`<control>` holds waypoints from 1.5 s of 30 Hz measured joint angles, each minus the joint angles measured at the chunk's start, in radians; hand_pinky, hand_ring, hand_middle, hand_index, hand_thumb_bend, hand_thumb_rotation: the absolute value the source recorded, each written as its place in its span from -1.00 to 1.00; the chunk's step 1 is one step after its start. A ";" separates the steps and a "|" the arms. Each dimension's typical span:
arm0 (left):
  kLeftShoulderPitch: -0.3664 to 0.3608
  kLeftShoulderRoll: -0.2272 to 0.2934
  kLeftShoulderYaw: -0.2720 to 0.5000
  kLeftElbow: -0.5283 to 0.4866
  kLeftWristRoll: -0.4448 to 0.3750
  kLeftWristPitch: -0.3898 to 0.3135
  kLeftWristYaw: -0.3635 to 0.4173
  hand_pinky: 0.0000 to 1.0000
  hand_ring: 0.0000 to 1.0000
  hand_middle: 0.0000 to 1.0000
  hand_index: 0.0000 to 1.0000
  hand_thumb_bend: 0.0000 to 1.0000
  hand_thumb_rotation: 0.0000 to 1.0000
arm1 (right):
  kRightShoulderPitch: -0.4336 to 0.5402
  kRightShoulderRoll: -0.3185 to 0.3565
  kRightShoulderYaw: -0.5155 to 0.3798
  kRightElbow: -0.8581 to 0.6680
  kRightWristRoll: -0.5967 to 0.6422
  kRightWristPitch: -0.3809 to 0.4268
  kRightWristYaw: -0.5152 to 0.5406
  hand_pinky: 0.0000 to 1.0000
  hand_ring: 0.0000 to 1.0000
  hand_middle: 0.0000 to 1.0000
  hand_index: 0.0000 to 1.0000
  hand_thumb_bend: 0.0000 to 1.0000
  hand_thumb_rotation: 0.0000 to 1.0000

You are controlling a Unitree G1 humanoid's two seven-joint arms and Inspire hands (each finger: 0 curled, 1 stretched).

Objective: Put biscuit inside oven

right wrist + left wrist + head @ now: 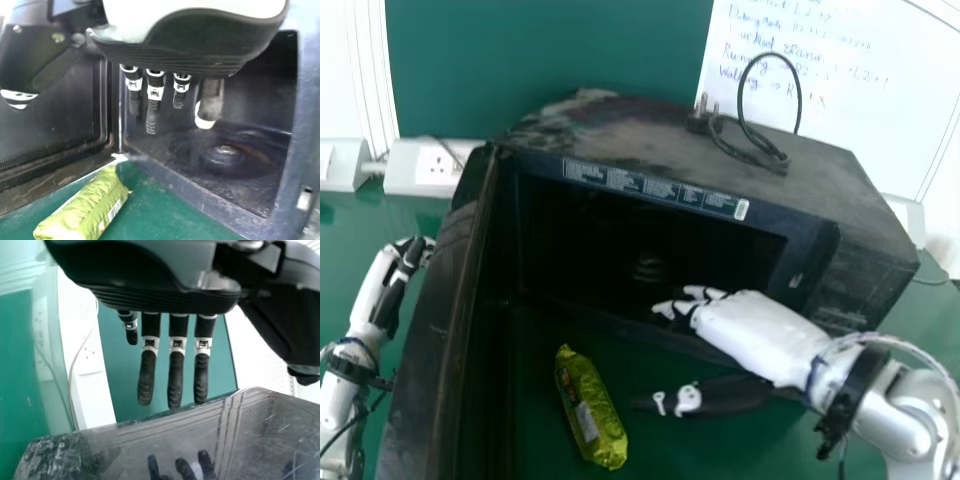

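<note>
- While the right hand (745, 325) is hovering at the oven (720, 150) opening, its fingers (153, 117) are pointing straight, thumb spread wide.
- Biscuit packet (590, 408) is just lying on the green tabletop (665, 445), left of those fingers and not touching them.
- Open door (435, 330) is standing on the packet's other side.
- Left hand (378, 285) is hanging out past that door, fingers straight too.

Over there, a wrapped yellow-green biscuit packet (588, 405) lies left of the right hand (750, 325); the scuffed black oven (630, 130) gapes just beyond it.
</note>
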 measured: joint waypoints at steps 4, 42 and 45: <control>0.000 -0.003 -0.002 -0.003 0.001 0.000 0.002 -0.40 -0.30 -0.10 -0.03 0.02 -0.89 | -0.012 0.044 0.055 -0.008 -0.067 0.055 -0.001 -0.66 0.28 0.49 0.70 1.00 0.95; -0.009 -0.008 -0.024 0.027 0.026 -0.054 -0.005 -0.38 -0.27 -0.07 -0.03 0.02 -0.88 | 0.079 0.622 0.361 -0.229 -1.063 0.208 0.522 0.11 0.49 0.59 0.72 0.78 0.31; -0.016 -0.008 -0.024 0.033 0.025 -0.063 -0.009 -0.38 -0.27 -0.07 -0.03 0.02 -0.88 | 0.104 0.678 0.351 -0.244 -1.097 0.153 0.533 0.10 0.52 0.60 0.70 0.80 0.32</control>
